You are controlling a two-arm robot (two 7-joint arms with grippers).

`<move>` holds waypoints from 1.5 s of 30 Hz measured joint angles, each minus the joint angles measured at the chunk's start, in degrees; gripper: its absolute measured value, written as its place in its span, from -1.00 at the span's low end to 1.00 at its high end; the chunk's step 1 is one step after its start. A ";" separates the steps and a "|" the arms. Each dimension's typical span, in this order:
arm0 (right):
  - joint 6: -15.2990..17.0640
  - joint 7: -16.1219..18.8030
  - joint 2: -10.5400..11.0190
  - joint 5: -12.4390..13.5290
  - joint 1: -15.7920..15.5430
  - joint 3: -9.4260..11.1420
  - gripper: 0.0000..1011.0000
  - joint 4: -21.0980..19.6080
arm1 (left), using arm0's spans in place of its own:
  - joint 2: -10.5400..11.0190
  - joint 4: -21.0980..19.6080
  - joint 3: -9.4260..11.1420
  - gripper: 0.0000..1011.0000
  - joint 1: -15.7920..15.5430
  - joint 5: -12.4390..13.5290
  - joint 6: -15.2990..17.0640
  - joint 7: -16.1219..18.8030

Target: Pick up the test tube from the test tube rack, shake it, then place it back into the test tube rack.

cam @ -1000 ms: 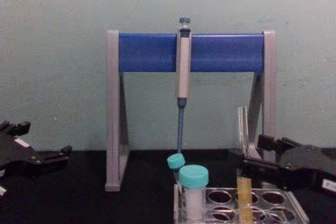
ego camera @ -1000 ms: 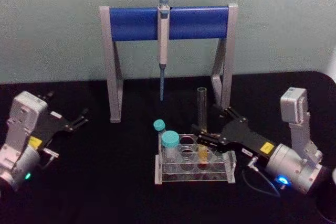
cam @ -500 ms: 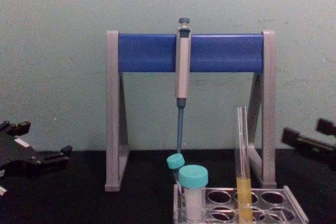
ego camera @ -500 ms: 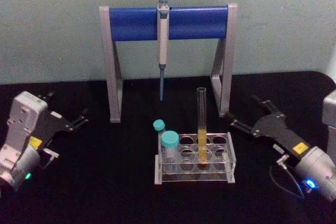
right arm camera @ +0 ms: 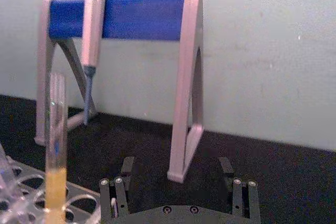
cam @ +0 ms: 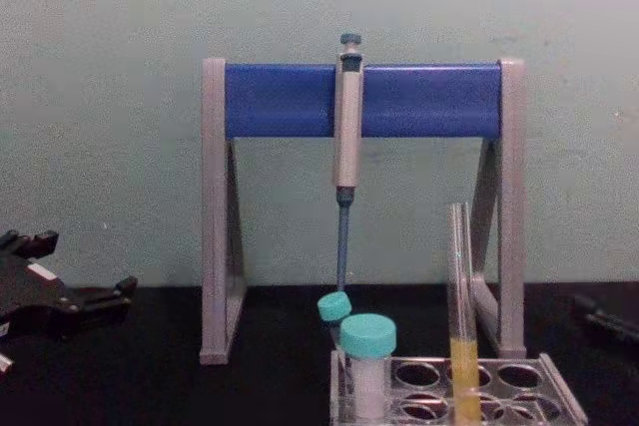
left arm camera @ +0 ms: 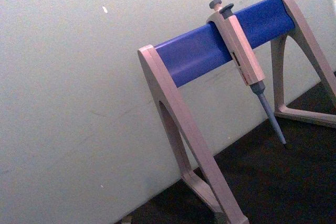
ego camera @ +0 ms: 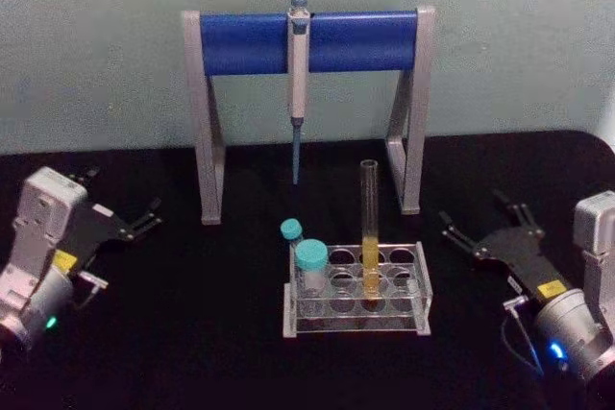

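Tube seated in rack; task looking finished.
I'm seeing the test tube [ego camera: 369,228] standing upright in the rack [ego camera: 356,316]; right gripper [ego camera: 483,221] sitting right of the rack, spread wide, empty; left gripper [ego camera: 144,219] idling far left, open, empty.

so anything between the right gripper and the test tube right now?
Nothing stands between them. In the head view, bare black table separates the open right gripper from the test tube, which stands upright in the test tube rack.
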 joint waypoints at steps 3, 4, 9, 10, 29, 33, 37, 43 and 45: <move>0.45 -0.44 -0.61 -0.69 0.20 -0.02 0.98 1.16 | 0.00 0.00 0.00 1.00 0.00 0.00 0.00 0.00; 0.73 -0.58 -0.93 -0.99 0.25 -0.02 0.98 1.76 | 0.00 0.00 0.00 1.00 0.00 0.00 0.00 0.00; 1.82 -0.62 -1.87 -2.00 0.42 -0.01 0.98 3.72 | 0.00 0.00 0.00 1.00 0.00 0.00 0.00 0.00; 1.96 -0.54 -1.98 -2.13 0.43 -0.02 0.98 3.95 | 0.00 0.00 0.00 1.00 0.00 0.00 0.00 0.00; 2.90 0.27 -3.06 -3.69 0.72 0.22 0.98 6.03 | 0.00 0.00 0.00 1.00 0.00 0.00 0.00 0.00; 2.90 0.27 -3.05 -3.67 0.71 0.20 0.98 5.98 | 0.00 0.00 0.00 1.00 0.00 0.00 0.00 0.00; 2.89 0.25 -3.03 -3.66 0.70 0.18 0.98 5.94 | 0.00 0.00 0.00 1.00 0.00 0.00 0.00 0.00; 2.87 0.23 -3.00 -3.62 0.70 0.15 0.98 5.91 | 0.00 0.00 0.00 1.00 0.00 0.00 0.00 0.00; 2.87 0.22 -2.99 -3.60 0.69 0.14 0.98 5.90 | 0.00 0.00 0.00 1.00 0.00 0.00 0.00 0.00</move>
